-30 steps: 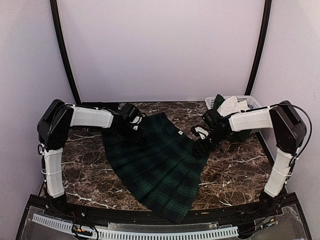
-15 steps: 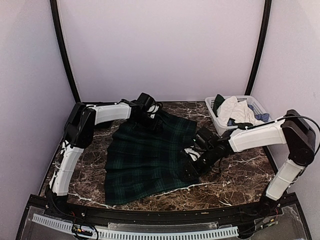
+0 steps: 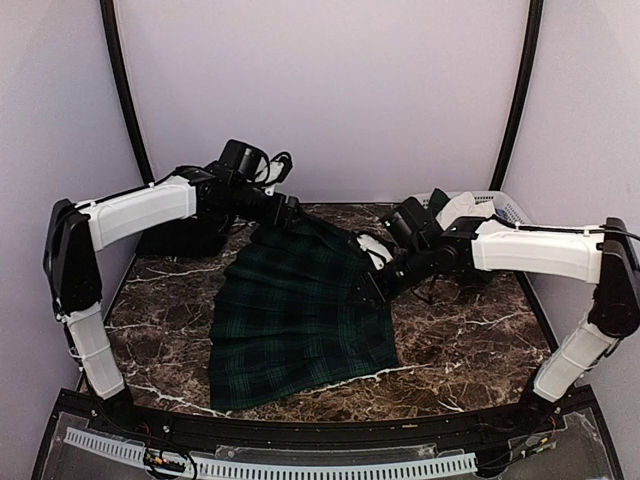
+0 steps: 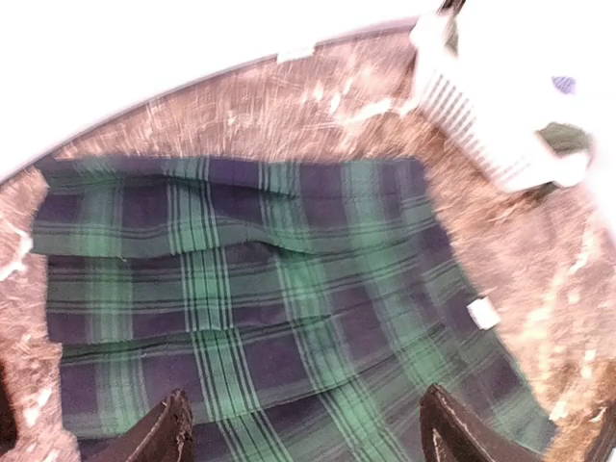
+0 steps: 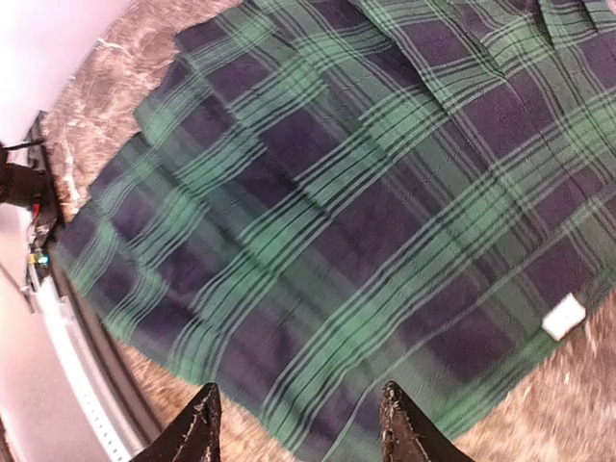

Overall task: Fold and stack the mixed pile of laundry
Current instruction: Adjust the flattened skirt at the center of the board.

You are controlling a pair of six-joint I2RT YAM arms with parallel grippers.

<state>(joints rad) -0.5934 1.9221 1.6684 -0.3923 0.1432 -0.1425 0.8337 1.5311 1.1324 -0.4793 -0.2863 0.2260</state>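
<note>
Dark marble tabletop (image 3: 470, 330) bears the green-and-navy tartan pleated skirt (image 3: 295, 320), spread flat at centre; a white slatted plastic basket (image 3: 505, 208) sits far right. Left wrist view: the left gripper (image 4: 306, 404) hangs over the tartan, fingers apart, empty. Right wrist view: the right gripper (image 5: 300, 390) is likewise splayed, empty.

Dark brown marble-look tabletop (image 3: 470, 340) w/ white veins. Pale lilac walls (image 3: 330, 90) on 3 sides. Black curved poles (image 3: 127, 100) at rear corners. Even, soft light.
</note>
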